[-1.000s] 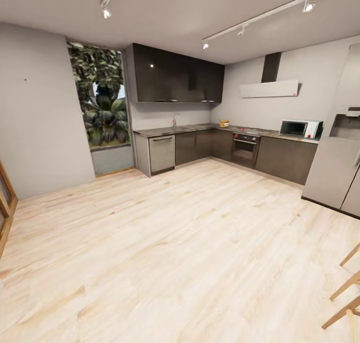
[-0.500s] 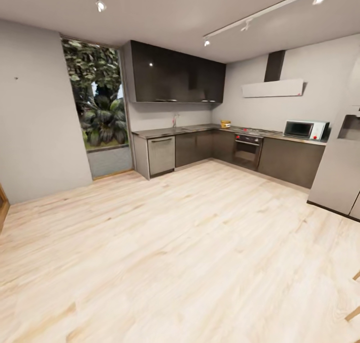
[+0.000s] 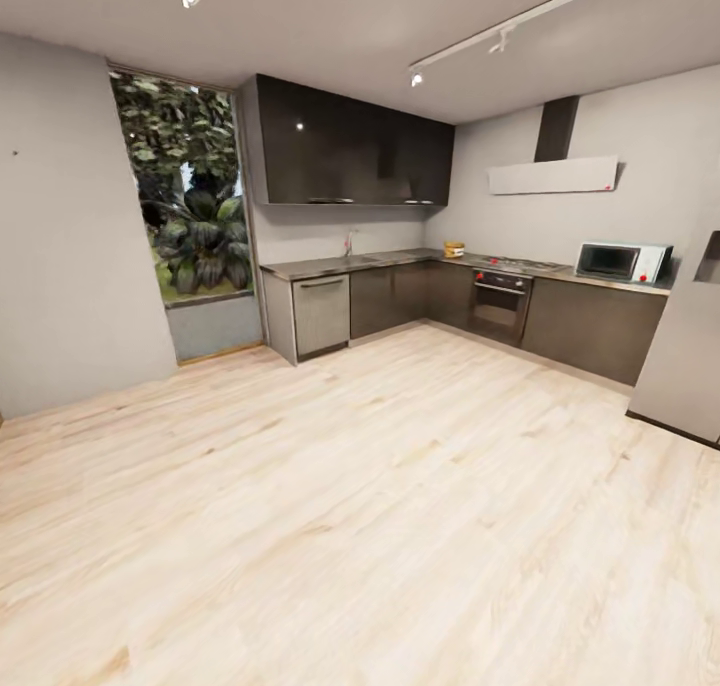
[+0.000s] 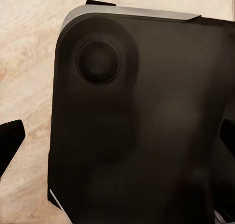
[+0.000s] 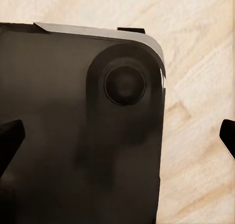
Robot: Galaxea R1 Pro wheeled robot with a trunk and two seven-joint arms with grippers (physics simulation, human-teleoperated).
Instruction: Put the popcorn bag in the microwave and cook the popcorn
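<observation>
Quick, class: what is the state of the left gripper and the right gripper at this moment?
Left gripper: dark fingertips spread wide at the wrist view's edges, open, holding nothing.
Right gripper: dark fingertips likewise far apart, open, holding nothing.

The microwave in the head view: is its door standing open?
No, the microwave sits on the countertop with its dark glass door flat against the front, closed.

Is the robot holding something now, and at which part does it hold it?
Nothing is held. Both grippers hang open above the robot's dark base; the popcorn bag sits on the far countertop.
</observation>
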